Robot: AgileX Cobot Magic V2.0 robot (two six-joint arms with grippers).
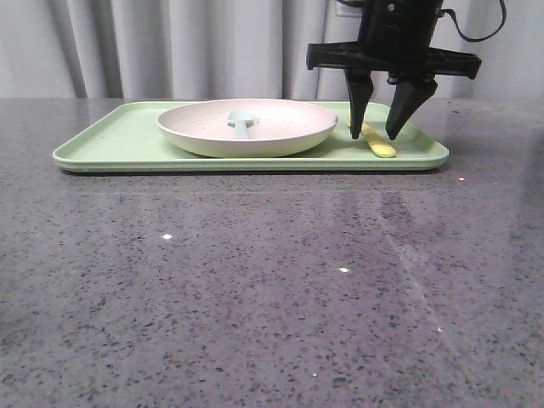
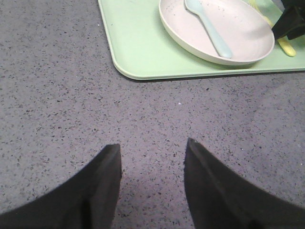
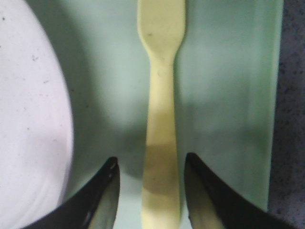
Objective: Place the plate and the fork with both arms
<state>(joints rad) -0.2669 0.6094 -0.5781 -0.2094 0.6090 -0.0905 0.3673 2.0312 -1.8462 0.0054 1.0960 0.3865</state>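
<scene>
The fork (image 3: pixel 161 119) lies flat on the light green tray (image 1: pixel 119 140), in the strip between the plate (image 1: pixel 255 136) and the tray's right rim. In the front view most of its yellow handle shows, the rounded end pointing toward the camera and slightly to 5 o'clock, so its long axis runs front to back along the tray's short side. The right wrist view shows it closer up: the handle passes straight between the two fingertips and widens toward the head, though the tines are cut off by the frame edge.

The right end effector (image 1: pixel 378 132) hangs over the fork with its jaws spread, one fingertip on each side of the handle; it seems to stand just clear of the yellow plastic, but the front view is too coarse to be sure.

The plate sits near the tray's middle, at 9 o'clock from the fork, with a pale blue spoon (image 2: pixel 209 28) lying inside it. The left wrist view shows the spoon's handle and part of its bowl, bowl end away from the near tray edge; the front view shows its bowl and handle.

The left end effector (image 2: pixel 152 186) appears only in its own wrist view, jaws apart over bare speckled grey bench (image 1: pixel 255 297), well short of the tray's corner.

No writing or labels can be read anywhere.
</scene>
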